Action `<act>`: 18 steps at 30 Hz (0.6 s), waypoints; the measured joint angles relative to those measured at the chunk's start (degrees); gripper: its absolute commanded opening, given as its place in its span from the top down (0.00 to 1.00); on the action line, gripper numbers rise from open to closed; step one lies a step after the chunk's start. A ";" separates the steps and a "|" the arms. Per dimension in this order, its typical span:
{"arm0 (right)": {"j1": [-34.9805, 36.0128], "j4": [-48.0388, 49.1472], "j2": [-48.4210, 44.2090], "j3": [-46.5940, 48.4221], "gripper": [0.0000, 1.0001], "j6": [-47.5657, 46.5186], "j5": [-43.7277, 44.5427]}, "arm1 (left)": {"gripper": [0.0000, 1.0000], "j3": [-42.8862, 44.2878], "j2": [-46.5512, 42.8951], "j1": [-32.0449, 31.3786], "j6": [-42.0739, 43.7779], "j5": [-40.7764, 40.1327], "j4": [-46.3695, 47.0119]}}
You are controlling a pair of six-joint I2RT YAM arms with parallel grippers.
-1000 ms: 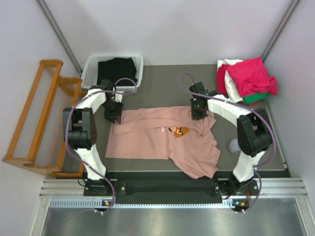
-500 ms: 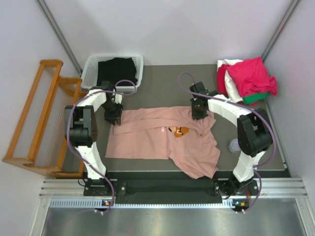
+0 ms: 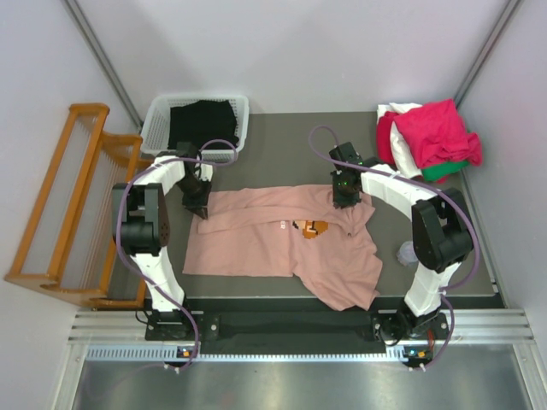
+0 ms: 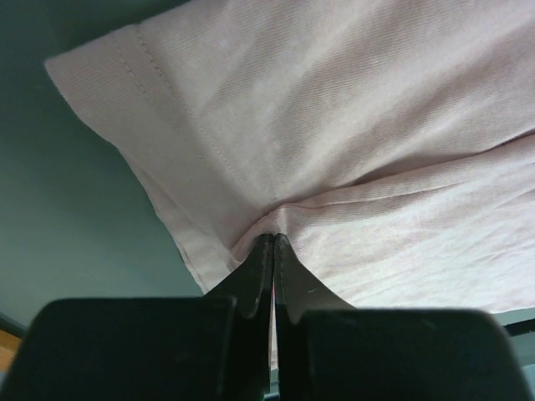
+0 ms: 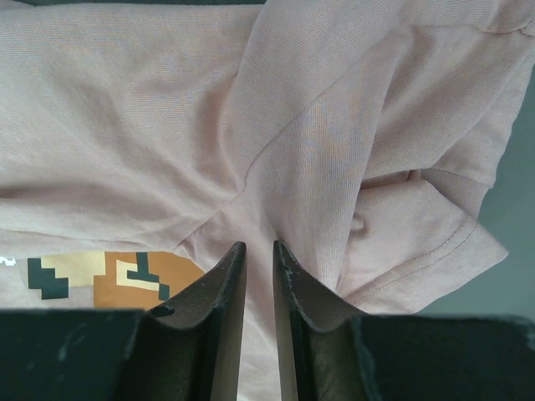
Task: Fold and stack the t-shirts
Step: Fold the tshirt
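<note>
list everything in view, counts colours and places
dusty-pink t-shirt: 1, pink, spread mid-table
crimson t-shirt: 1, crimson, atop far-right pile
white cloth: 1, white, in that pile
green cloth: 1, green, under it
basket: 1, white, far-left corner
black cloth: 1, black, in basket
rack: 1, orange wood, left of table
table: 1, dark grey, centre
left gripper: 1, black, shut on pink shirt's edge
right gripper: 1, black, slightly open over pink cloth

Dark grey tabletop (image 3: 282,154): dusty-pink t-shirt (image 3: 256,248) lying spread beneath and between left claw (image 3: 202,209) and right claw (image 3: 344,201); white basket (image 3: 154,124) sitting beyond left claw; crimson, white and green shirt pile (image 3: 436,128) resting beyond right claw, to its right.
</note>
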 measured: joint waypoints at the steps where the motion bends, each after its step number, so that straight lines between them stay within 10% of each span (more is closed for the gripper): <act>1: 0.00 0.00 0.00 0.00 0.81 0.02 -0.02 | 1.00 0.00 -0.02 0.00 0.00 0.20 -0.07; 18: 0.00 0.00 0.00 0.00 0.82 0.02 0.00 | 1.00 0.00 -10.19 0.00 5.18 3.32 -8.31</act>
